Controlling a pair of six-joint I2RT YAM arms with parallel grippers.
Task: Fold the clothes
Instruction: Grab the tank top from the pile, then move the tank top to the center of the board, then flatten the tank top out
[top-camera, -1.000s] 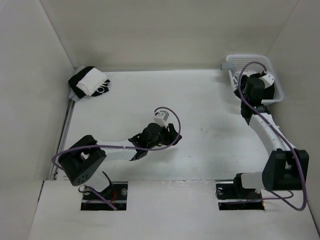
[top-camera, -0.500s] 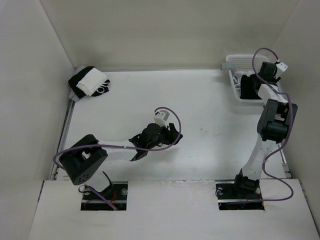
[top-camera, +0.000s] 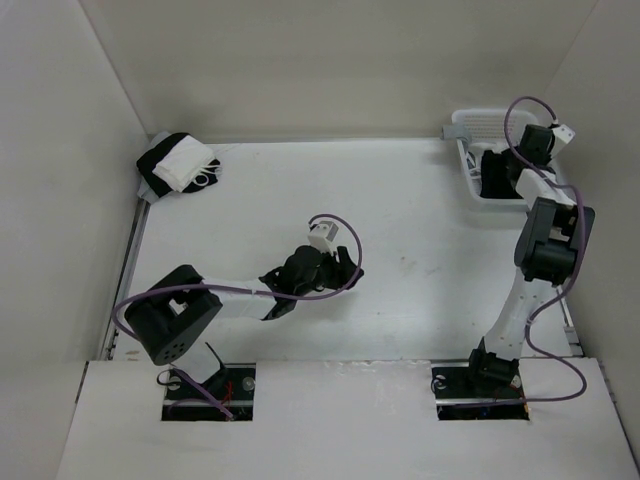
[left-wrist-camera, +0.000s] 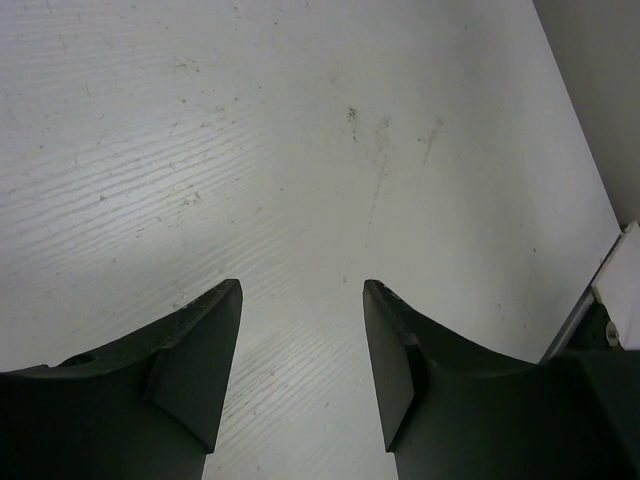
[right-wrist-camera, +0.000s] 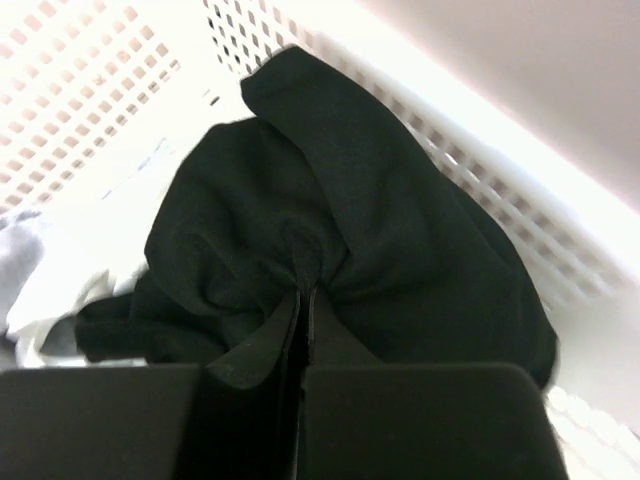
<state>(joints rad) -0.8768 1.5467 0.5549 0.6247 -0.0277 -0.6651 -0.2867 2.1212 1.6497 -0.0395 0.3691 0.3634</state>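
Top external view, left to right.

- Black-and-white cloth bundle (top-camera: 178, 168): far left corner of the surface (top-camera: 420, 210); clothes already folded.
- Left fingers (left-wrist-camera: 195, 350): spread, holding nothing, hovering over bare mid-surface.
- White perforated basket (top-camera: 478, 122): far right corner.
- Black sleeveless top (right-wrist-camera: 340, 220): crumpled inside the basket, beside a white garment (right-wrist-camera: 60, 285).
- Right fingers (right-wrist-camera: 268, 345): pressed together, pinching a gathered fold of the top.
- Step in hand, by judgement: retrieval; folding of the top not begun.
- Next move calls for: lifting the top clear of the rim, carrying it to mid-surface and spreading it flat.

Black top (right-wrist-camera: 330, 220) — bunched, in white basket (right-wrist-camera: 90, 70), far-R corner
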